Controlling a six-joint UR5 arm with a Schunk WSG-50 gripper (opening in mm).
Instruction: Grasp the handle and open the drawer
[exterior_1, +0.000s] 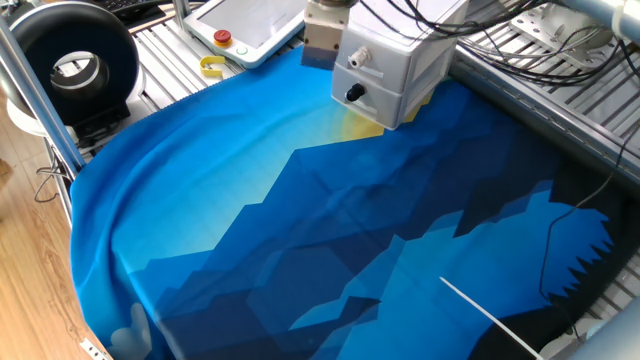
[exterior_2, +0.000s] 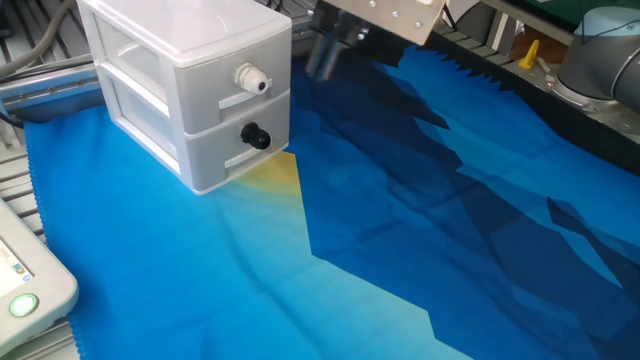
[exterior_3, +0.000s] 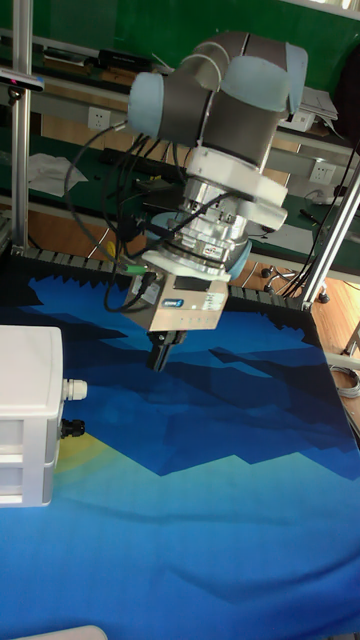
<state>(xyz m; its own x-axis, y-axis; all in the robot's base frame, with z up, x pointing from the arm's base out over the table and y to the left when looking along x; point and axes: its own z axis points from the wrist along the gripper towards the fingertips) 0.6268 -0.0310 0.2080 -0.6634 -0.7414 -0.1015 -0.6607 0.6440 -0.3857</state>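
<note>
No legible text, label or number anywhere.

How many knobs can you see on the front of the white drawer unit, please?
2: a white knob on the upper drawer front, and the black handle directly below it on the lower drawer. None looks hidden.

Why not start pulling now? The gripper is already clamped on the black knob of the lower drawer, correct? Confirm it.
Not correct. The gripper hangs in the air beside the unit, well clear of the black knob on the lower drawer, as the tall fixed view shows. Nothing is grasped yet, and that drawer sits shut.
</note>
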